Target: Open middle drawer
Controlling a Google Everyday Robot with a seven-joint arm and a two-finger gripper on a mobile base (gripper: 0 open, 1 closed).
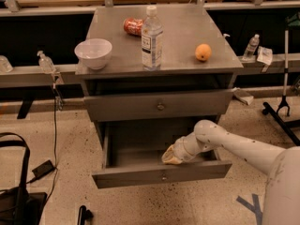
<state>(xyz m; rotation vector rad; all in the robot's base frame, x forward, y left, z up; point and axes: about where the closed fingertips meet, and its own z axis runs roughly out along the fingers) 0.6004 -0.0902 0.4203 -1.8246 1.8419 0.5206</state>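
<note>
Grey metal, the middle drawer (136, 178) stands pulled out below the partly open upper drawer (131, 108). The gripper (171, 156) reaches in from the right and sits inside it, just behind its front; whether it grasps anything cannot be told.

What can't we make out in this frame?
Camera view:
- Gripper sits inside the open middle drawer; the drawer floor under it is hidden by the arm.
- Below that drawer: hidden by its front.
- Bottle label: too small.
- Bag: cut off by left and bottom edges.
</note>
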